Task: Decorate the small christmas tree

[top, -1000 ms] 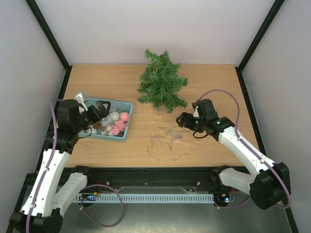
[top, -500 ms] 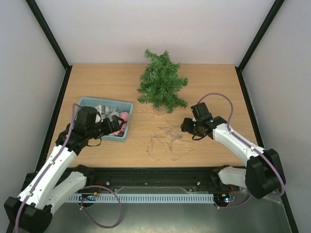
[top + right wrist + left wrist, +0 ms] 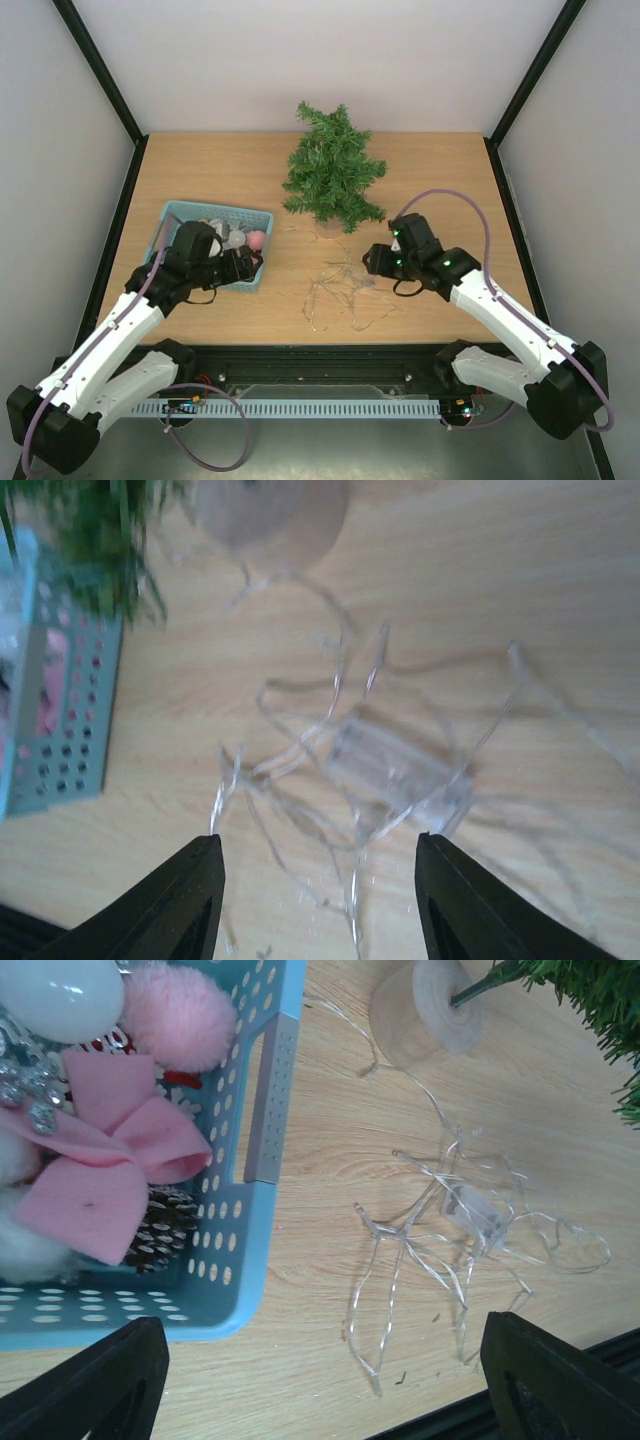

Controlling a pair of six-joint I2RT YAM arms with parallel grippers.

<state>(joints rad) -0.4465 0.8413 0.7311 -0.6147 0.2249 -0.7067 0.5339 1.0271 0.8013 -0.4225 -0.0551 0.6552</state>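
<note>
- small christmas tree: upright, far-middle of surface, on pale wood base; no decor on branches yet.
- right end effector: fingers apart, nothing clamped; low over light string, clear battery box just ahead of tips.
- left end effector: fingers wide apart, empty; above near-right corner of teal basket; pink bow, pompom, pinecone etc. inside.
- Key relation: tree beyond & to the left of right end effector, past the string tangle; beyond & to the right of left one. Right arm nearer to both string and tree, per top view.
- Battery box long axis: slanted vs. finger line in right wrist view. Prob. calls for a wrist turn, or a pinch on strands instead.
- One strand up to wood base, touching or just beside it; can't tell if attached.
- Likely step (judgement): string pickup by right arm, for draping on tree.
- Room: open surface right of tree and between tangle & tree.
- Basket at left, near tangle but apart.
- Tangle near front edge of surface, so risk of dragging loops off or snagging thin wire on fingers.
- Frame posts at far corners, well apart from tree.
</note>
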